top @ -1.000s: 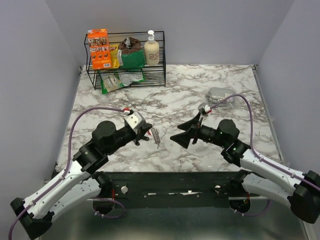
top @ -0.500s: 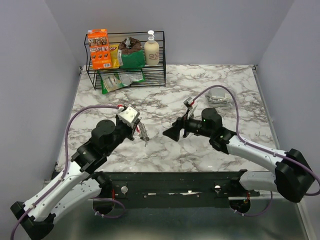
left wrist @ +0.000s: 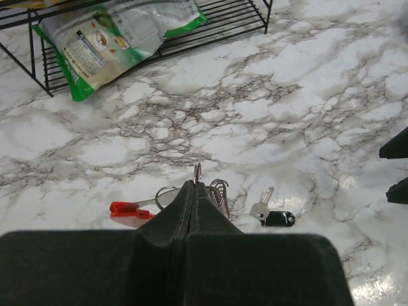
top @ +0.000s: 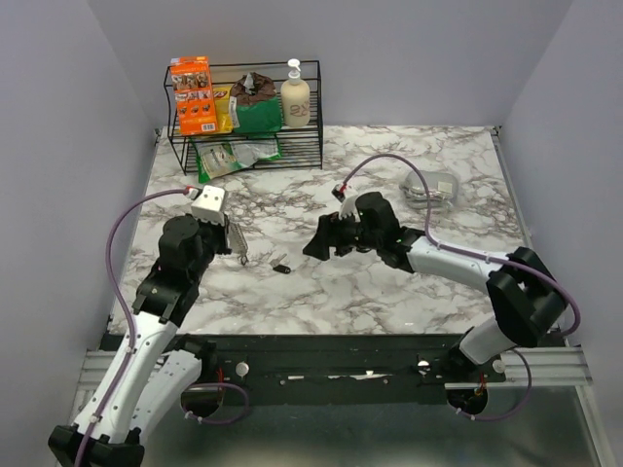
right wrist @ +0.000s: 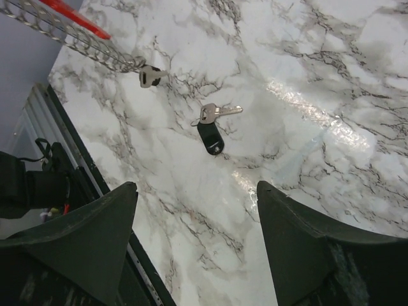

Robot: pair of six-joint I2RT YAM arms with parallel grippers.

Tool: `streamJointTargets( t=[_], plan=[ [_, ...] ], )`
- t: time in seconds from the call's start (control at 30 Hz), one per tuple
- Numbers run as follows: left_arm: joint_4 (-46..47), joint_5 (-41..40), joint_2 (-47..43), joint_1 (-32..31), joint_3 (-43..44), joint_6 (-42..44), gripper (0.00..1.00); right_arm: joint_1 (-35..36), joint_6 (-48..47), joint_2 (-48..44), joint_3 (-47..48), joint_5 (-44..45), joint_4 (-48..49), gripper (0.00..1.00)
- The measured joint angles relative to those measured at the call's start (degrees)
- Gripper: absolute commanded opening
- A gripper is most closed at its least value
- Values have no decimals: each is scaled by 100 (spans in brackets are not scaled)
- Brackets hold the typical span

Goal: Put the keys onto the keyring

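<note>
My left gripper (top: 235, 243) is shut on the keyring (top: 238, 249) and holds it above the table at the left. In the left wrist view the closed fingertips (left wrist: 194, 186) pinch its metal ring; its red side (left wrist: 130, 209) and gray coiled side (left wrist: 221, 193) hang below. One silver key with a black head (top: 281, 268) lies flat on the marble between the grippers, also in the left wrist view (left wrist: 273, 215) and the right wrist view (right wrist: 211, 129). My right gripper (top: 313, 245) is open and empty above the table, just right of the key (right wrist: 196, 191). The keyring's coil (right wrist: 89, 44) shows at top left there.
A black wire rack (top: 245, 146) at the back left holds an orange box (top: 193, 95), green bags (top: 255, 115) and a soap bottle (top: 295, 97). A gray object (top: 429, 185) lies at the back right. The table's front edge (top: 331, 336) runs along a metal rail.
My left arm has swung left and back with the keyring. My right gripper has moved left toward the centre. The key now shows lying on the marble between them.
</note>
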Motion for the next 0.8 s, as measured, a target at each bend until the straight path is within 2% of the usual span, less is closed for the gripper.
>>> streamJointTargets(
  t=[0.3, 0.67, 0.8],
  plan=[
    [214, 205, -210, 1220, -155, -240, 0, 507, 142, 1305, 1309, 450, -931, 65],
    [219, 13, -560, 1416, -282, -249, 0, 1001, 52, 2603, 3305, 1128, -2212, 61],
    [219, -13, -579, 1427, -284, -249, 0, 1097, 24, 3045, 3722, 1217, -2599, 61]
  ],
)
